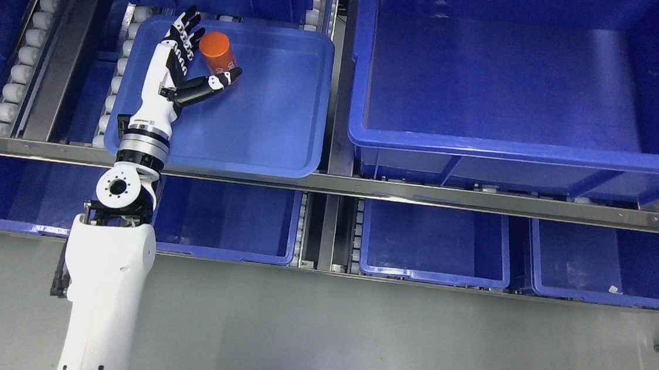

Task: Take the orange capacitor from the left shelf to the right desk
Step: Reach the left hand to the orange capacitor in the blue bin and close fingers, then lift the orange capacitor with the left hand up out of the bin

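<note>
Fingers (183, 35) and thumb of the extended left hand (189, 62) bracket the orange capacitor (219, 53), contact unclear, over the blue tray (276, 116).

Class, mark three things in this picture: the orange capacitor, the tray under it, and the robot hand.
Orange capacitor (217, 52), head view, on its side wall.
Tray (274, 139), head view, on its bare floor.
Left robot hand (189, 65), head view, on the palm beside the capacitor.
</note>
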### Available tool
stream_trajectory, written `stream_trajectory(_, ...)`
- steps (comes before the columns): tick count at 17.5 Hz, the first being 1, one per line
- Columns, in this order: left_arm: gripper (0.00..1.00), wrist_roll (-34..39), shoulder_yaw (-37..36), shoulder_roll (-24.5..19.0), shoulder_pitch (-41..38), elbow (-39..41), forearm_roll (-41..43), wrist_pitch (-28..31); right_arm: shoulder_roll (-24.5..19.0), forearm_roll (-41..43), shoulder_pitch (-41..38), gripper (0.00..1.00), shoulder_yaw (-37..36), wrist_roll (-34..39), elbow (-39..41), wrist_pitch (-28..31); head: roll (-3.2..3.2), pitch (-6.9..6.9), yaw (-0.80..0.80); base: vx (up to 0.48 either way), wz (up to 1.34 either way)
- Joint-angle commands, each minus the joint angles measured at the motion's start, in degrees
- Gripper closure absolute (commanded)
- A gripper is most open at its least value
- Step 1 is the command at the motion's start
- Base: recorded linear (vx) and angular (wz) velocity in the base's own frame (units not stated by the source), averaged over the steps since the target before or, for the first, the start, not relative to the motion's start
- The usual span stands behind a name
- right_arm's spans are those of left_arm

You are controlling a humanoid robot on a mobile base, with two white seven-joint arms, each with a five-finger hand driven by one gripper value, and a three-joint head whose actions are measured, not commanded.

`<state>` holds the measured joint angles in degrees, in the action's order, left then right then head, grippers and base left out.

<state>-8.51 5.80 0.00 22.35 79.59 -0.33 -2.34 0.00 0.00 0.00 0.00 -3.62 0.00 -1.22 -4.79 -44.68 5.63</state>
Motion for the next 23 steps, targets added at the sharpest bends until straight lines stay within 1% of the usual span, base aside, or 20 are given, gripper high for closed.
stream_trajectory(1,0.11,-1.4,-0.2,-1.0,3.7,-6.6,1.2,1.3,1.0,-0.2,-0.2,0.00,-1.0,0.0,1.0,0.0,0.00,0.00,0.00,0.000,0.00)
stream_trajectory(7,0.23,-2.6,-0.3,-1.0,3.9,-6.9,1.2,1.1,1.0,-0.2,-0.2,0.00,-1.0,0.0,1.0,0.0,0.00,0.00,0.00,0.000,0.00)
stream_trajectory(9,0.30,-2.6,-0.1,-1.0,3.9,-7.4,1.2,0.8,1.0,-0.2,-0.2,0.00,-1.0,0.0,1.0,0.0,0.00,0.00,0.00,0.000,0.00)
stream_trajectory(11,0.34,-2.6,-0.1,-1.0,3.9,-7.5,1.1,0.8,1.0,-0.2,-0.2,0.00,-1.0,0.0,1.0,0.0,0.00,0.00,0.00,0.000,0.00)
stream_trajectory(13,0.42,-2.6,0.3,-1.0,3.9,-7.5,1.1,0.7,1.0,-0.2,-0.2,0.00,-1.0,0.0,1.0,0.0,0.00,0.00,0.00,0.000,0.00)
stream_trajectory(17,0.52,-2.6,0.3,-1.0,4.2,-7.5,1.0,0.6,1.0,-0.2,-0.1,0.00,-1.0,0.0,1.0,0.0,0.00,0.00,0.00,0.000,0.00)
stream_trajectory(19,0.59,-2.6,0.4,-1.0,4.3,-7.5,1.0,0.6,1.0,-0.2,-0.2,0.00,-1.0,0.0,1.0,0.0,0.00,0.00,0.00,0.000,0.00)
stream_trajectory(20,0.66,-2.6,0.4,-1.0,4.3,-7.5,0.9,0.1,1.0,-0.2,-0.2,0.00,-1.0,0.0,1.0,0.0,0.00,0.00,0.00,0.000,0.00)
stream_trajectory(23,0.79,-2.6,0.5,-1.0,4.3,-7.5,0.9,-1.5,1.0,-0.2,-0.1,0.00,-1.0,0.0,1.0,0.0,0.00,0.00,0.00,0.000,0.00)
